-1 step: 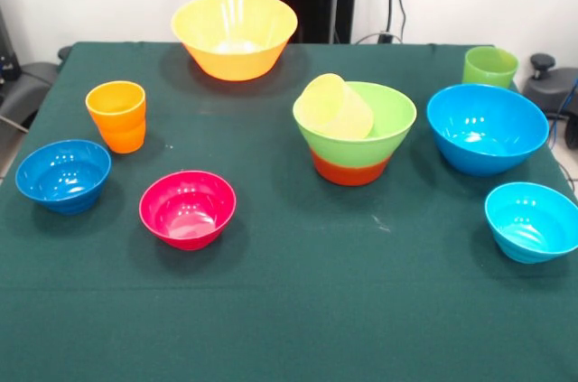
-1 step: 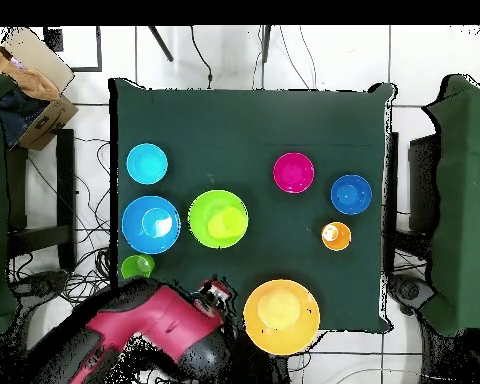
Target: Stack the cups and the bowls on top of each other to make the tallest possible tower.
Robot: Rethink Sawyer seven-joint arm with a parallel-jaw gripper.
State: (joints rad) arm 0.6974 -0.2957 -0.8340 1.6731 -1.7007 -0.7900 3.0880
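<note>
The tower stands mid-table: a light green bowl (image 1: 384, 120) (image 2: 202, 205) nested in an orange-red bowl (image 1: 350, 170), with a pale yellow cup (image 1: 334, 107) lying tilted inside it. Around it are an orange cup (image 1: 116, 116) (image 2: 335, 236), a green cup (image 1: 489, 67) (image 2: 136, 267), a big yellow-orange bowl (image 1: 234, 34) (image 2: 281, 316), a magenta bowl (image 1: 188, 209) (image 2: 293, 172), a small dark blue bowl (image 1: 63, 174) (image 2: 351, 194), a big blue bowl (image 1: 487, 127) (image 2: 150, 224) and a cyan bowl (image 1: 531, 219) (image 2: 146, 163). My gripper (image 2: 214, 293) is drawn back at the table's edge, between the green cup and the yellow-orange bowl, touching nothing.
The dark green tablecloth (image 1: 298, 310) covers the whole table. My red and black arm (image 2: 149, 330) lies folded beside the table's edge near the base. Chairs and a cardboard box (image 2: 34, 85) stand off the table.
</note>
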